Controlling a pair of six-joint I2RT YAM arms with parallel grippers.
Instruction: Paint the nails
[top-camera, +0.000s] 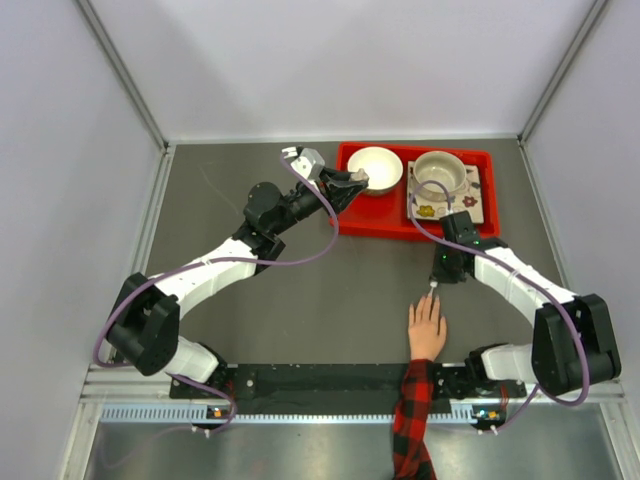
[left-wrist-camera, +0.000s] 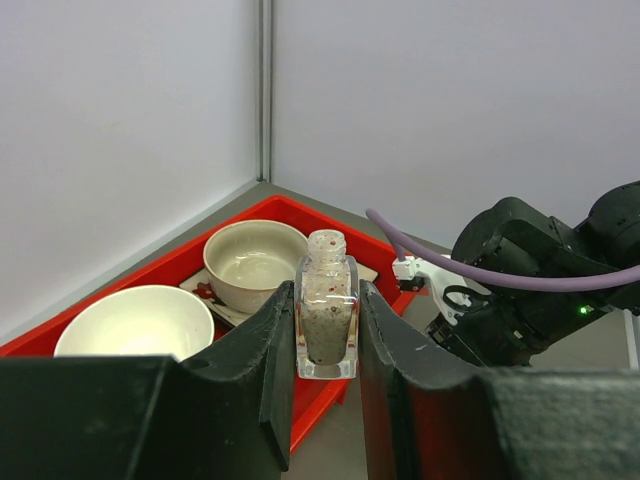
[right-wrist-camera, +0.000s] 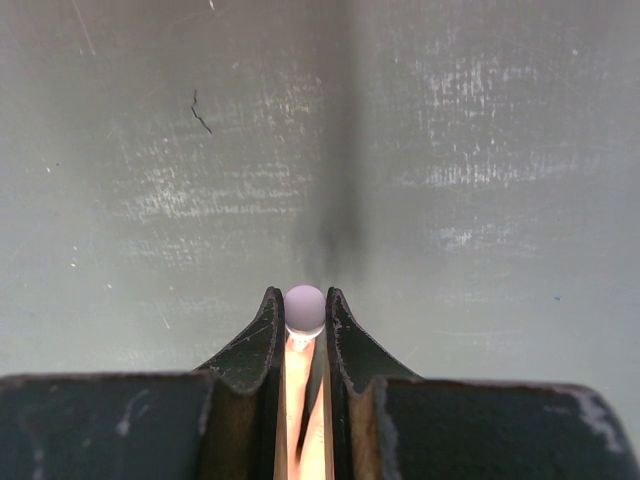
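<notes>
While the left end effector (top-camera: 347, 184) clamped the uncapped polish bottle (left-wrist-camera: 326, 318) upright, presumably for dipping, the right end effector (top-camera: 438, 276), closed on the brush cap (right-wrist-camera: 305, 308), hung close by the nails (top-camera: 428, 299) of the hand (top-camera: 427, 332) on the bench (top-camera: 330, 310).

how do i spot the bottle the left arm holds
Find the red tray at the far side of the table. At its left end, the left arm's black fingers clamp a small clear bottle. Unlike the cream bowls nearby, it is capless, with speckled contents.
</notes>
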